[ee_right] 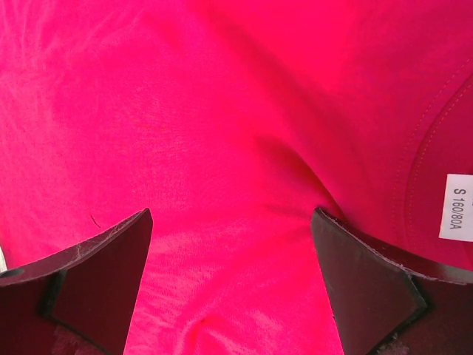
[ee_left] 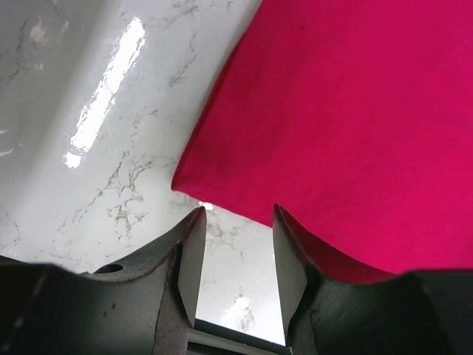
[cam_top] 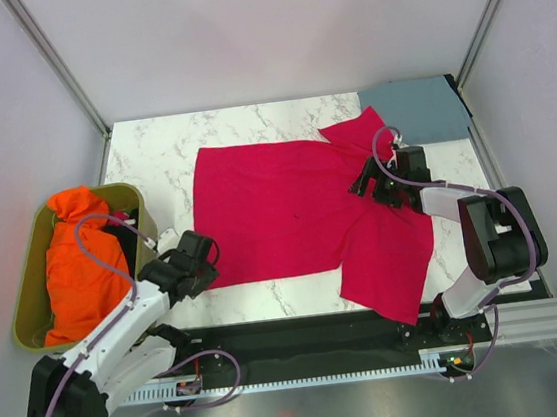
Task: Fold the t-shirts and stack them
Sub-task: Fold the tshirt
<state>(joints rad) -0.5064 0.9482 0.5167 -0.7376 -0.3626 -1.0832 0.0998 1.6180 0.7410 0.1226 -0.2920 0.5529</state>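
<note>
On the table [cam_top: 146,148] the red shirt [cam_top: 279,208] lies spread flat, with the folded grey shirt [cam_top: 418,110] at the far right corner. The left gripper [ee_left: 236,214] gapes empty beside the near-left hem corner. The right gripper [ee_right: 231,214], also unclenched, hovers near the collar. Both should pinch edges squarely and lift together.

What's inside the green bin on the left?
Crumpled orange cloth fills most of the bin, with black and some red cloth beside it. Anything beneath the cloth, and the bin's floor, is covered.
</note>
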